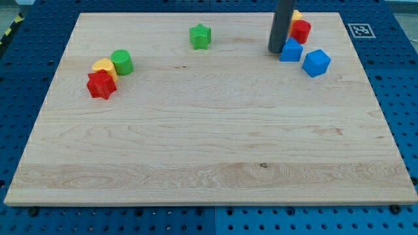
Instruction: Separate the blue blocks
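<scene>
Two blue blocks lie near the view's top right on the wooden board (209,130). One blue block (291,50) sits right beside my tip (276,51), which stands just to its left, touching or nearly so. The other blue block (317,62) lies a little to the right and lower, with a narrow gap between the two. A red cylinder (301,31) sits just above the first blue block, and a yellow block (296,15) peeks out behind it, partly hidden by the rod.
A green star block (200,36) lies at the top centre. At the left, a green cylinder (121,62), a yellow block (102,66) and a red star block (101,85) cluster together. A marker tag (360,30) lies off the board's top right corner.
</scene>
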Robot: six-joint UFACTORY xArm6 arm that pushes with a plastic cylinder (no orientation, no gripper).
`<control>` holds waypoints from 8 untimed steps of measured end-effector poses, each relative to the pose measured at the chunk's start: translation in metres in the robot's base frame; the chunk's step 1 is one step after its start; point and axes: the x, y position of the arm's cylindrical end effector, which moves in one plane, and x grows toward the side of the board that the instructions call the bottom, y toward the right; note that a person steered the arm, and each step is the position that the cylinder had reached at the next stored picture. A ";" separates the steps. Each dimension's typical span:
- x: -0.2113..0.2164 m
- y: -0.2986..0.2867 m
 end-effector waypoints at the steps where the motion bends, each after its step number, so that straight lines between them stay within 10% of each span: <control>1: -0.007 0.015; 8: 0.040 0.045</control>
